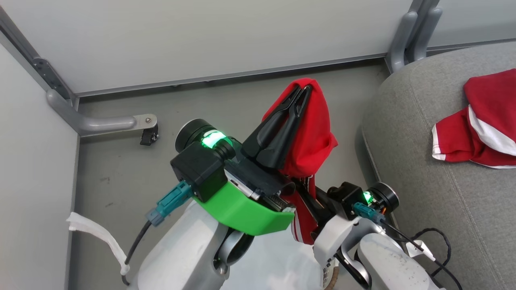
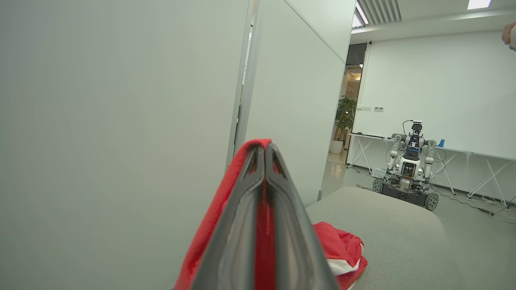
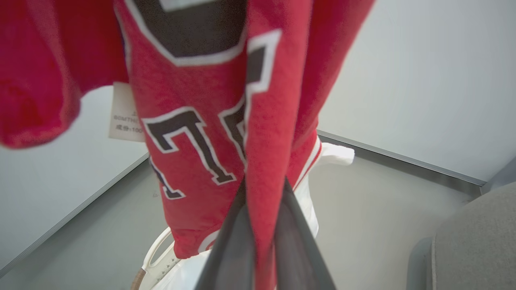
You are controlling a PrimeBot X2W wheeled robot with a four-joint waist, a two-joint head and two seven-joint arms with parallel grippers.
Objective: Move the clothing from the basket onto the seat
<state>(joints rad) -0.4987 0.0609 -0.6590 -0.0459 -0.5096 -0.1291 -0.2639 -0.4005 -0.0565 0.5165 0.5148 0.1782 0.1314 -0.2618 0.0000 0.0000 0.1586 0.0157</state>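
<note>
While my left pincer (image 1: 304,92) and right pincer (image 3: 264,195) both pinch the soft red lettered jersey (image 1: 314,133) aloft | carry step | next, I'd open my left pincer and let go, while my right pincer keeps holding the jersey.

Both claws clamped on cloth, left arm foremost.
In the head view the left claw (image 1: 303,92) points up and away, its two dark fingers (image 2: 242,209) pressed together over a fold of the red jersey (image 1: 316,133). The right wrist (image 1: 356,198) lies lower and to the right. The right claw (image 3: 264,191) pinches the hanging jersey.
</note>
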